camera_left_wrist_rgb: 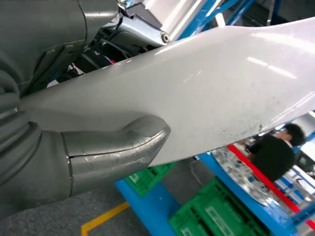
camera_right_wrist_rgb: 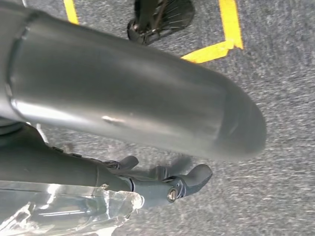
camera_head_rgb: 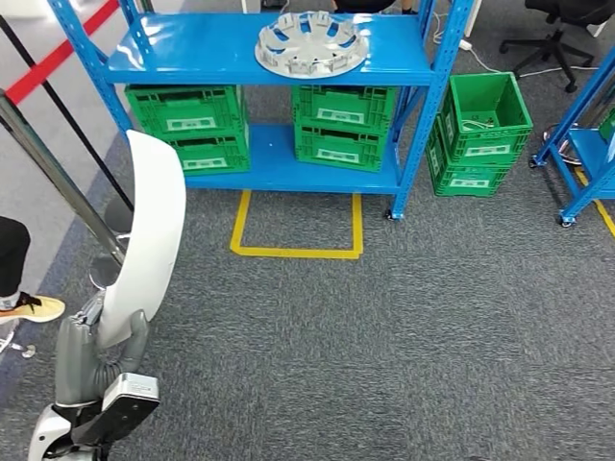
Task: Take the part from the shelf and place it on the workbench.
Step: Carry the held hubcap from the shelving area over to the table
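grey carpet; left hand (camera_head_rgb: 86,370) holds white part (camera_head_rgb: 149,245) upright.

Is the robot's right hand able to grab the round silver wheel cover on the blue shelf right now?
Probably not yet. The wheel cover lies on the top board of the shelf, far across bare carpet. The right hand hangs low over the floor, holding nothing, and the left hand already holds a white part. It would likely need to step closer.
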Controlling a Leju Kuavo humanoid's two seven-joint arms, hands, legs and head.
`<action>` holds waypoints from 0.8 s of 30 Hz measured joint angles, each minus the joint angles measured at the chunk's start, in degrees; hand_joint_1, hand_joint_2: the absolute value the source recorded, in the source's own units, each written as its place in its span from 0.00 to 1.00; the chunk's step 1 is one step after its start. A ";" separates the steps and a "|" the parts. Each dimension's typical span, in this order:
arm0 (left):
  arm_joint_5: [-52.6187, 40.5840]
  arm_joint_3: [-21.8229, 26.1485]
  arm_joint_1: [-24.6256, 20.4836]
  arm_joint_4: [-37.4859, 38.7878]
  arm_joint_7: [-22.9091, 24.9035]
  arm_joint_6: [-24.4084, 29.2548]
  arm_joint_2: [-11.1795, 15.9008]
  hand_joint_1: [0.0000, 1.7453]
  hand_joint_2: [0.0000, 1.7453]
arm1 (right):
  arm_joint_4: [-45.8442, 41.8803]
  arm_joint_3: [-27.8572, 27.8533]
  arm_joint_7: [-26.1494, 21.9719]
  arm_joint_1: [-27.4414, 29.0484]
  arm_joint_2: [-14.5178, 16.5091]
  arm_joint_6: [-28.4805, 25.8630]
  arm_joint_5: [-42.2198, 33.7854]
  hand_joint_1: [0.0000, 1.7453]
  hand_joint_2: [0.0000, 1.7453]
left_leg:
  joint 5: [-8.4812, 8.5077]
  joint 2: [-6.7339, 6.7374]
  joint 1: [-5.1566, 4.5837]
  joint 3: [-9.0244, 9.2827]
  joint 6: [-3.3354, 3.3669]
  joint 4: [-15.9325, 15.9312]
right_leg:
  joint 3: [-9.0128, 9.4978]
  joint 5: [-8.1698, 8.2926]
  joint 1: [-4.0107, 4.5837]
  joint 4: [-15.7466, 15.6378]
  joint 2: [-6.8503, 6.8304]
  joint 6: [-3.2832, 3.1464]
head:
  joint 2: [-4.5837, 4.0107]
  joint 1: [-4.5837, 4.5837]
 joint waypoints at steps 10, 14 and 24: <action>0.34 -0.23 -0.25 0.61 -0.14 -0.03 0.38 1.00 1.00 | -0.16 -0.80 0.13 0.18 0.14 -0.55 0.02 0.00 0.00 | -11.48 -0.13 1.02 -2.19 -2.61 17.84 | -7.35 6.26 0.01 -0.60 -0.49 -2.66 | -0.01 -0.59; 0.43 -0.32 -0.72 0.73 -0.16 -0.02 0.41 1.00 1.00 | -0.18 -0.80 0.13 0.07 0.15 -0.61 0.02 0.00 0.00 | -8.87 -0.29 1.02 9.61 -1.87 3.90 | -10.41 9.02 0.12 -0.35 -0.40 -1.89 | -0.01 -0.55; 2.33 -1.60 -1.32 1.12 -1.15 -2.03 0.74 1.00 1.00 | -0.21 -2.38 -0.18 0.39 0.20 0.42 1.10 0.00 0.00 | -5.34 0.93 0.12 7.17 1.41 -2.64 | -16.21 0.64 -0.38 14.96 -0.26 0.36 | -0.01 0.19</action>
